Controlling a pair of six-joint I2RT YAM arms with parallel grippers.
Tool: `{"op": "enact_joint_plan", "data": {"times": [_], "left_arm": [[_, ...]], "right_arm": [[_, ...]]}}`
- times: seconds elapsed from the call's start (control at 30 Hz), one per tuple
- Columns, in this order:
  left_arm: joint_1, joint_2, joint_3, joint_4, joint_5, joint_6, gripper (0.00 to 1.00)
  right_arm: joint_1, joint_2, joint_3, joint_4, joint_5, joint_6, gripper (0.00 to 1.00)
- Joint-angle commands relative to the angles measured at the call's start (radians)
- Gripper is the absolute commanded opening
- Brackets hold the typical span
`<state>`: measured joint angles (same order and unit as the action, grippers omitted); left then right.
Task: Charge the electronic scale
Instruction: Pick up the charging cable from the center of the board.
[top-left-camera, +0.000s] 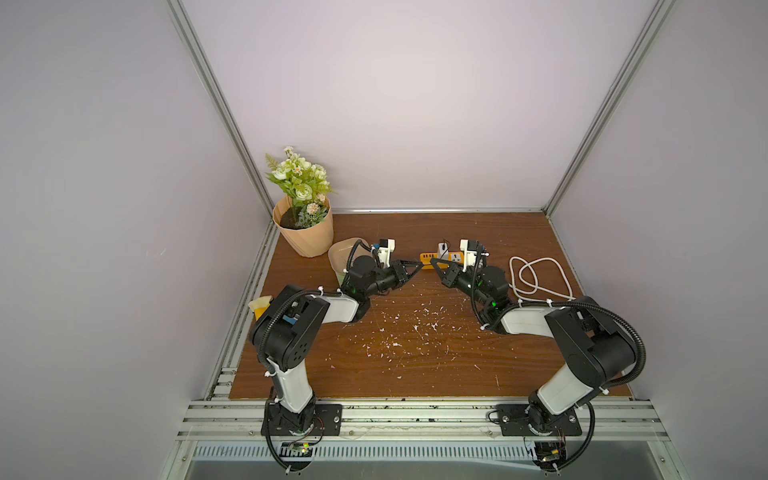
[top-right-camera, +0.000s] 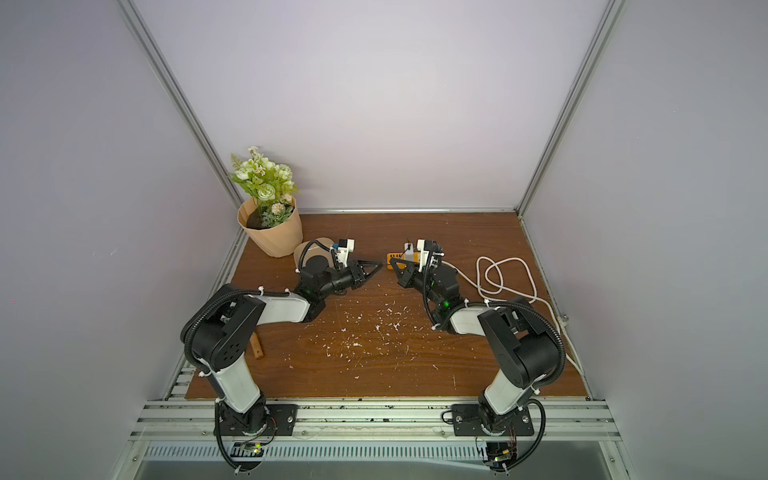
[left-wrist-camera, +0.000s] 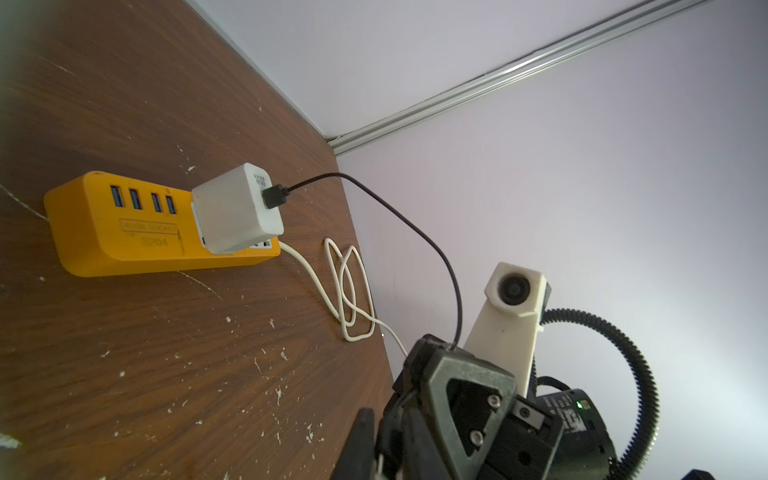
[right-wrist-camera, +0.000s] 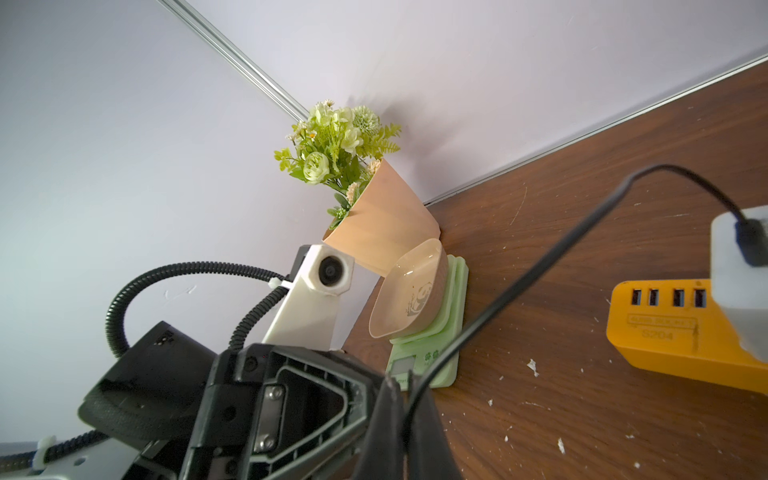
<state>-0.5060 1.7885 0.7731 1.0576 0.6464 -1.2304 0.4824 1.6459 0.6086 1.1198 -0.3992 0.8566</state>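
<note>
Brown scratched wooden table (top-left-camera: 415, 365), seen from above, with both arms reaching toward its rear centre. At the rear left corner we find a beige pot of green-white artificial flowers (top-left-camera: 309, 235). Just beside it, and partly under the left wrist in both top views, lies the small light-green electronic scale with a beige panda tray (right-wrist-camera: 424, 355). Its long axis runs roughly front to back, with the grey display end toward the robot and the tray end toward the pot.

At rear centre lies the orange plastic power strip (left-wrist-camera: 124, 232). Its looped white cord (top-left-camera: 540, 259) trails off to the right. A white cube charger (left-wrist-camera: 237, 212) is plugged into the strip. From it a thin black cable (right-wrist-camera: 540, 266) arcs to the right gripper (left-wrist-camera: 451, 349), which is clenched on that cable. The left gripper (top-left-camera: 417, 264) has its fingertips drawn together close by. We cannot tell whether they pinch anything.
</note>
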Motion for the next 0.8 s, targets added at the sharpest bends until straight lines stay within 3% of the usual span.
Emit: {"op": "enact_joint_plan", "data": {"times": [0.0, 0.07, 0.2, 0.3, 0.57, 0.77], "left_arm": [[0.002, -0.04, 0.001, 0.043, -0.006, 0.013, 0.11], [0.001, -0.043, 0.0, 0.035, -0.011, 0.023, 0.08], [0.001, -0.046, 0.006, 0.018, -0.014, 0.046, 0.07], [0.003, -0.048, 0.026, -0.034, -0.017, 0.099, 0.07], [0.011, -0.044, 0.124, -0.18, 0.032, 0.279, 0.04], [0.013, -0.063, 0.2, -0.297, 0.128, 0.477, 0.04]], "right_arm": [[-0.005, -0.035, -0.009, 0.049, -0.013, -0.004, 0.05], [-0.008, -0.043, -0.012, 0.043, -0.019, -0.007, 0.11], [-0.021, -0.078, -0.036, 0.026, -0.043, -0.01, 0.32], [-0.033, -0.139, -0.079, -0.025, -0.067, -0.037, 0.4], [-0.115, -0.386, -0.206, -0.247, -0.206, -0.16, 0.41], [-0.22, -0.456, -0.083, -0.399, -0.388, -0.283, 0.4]]}}
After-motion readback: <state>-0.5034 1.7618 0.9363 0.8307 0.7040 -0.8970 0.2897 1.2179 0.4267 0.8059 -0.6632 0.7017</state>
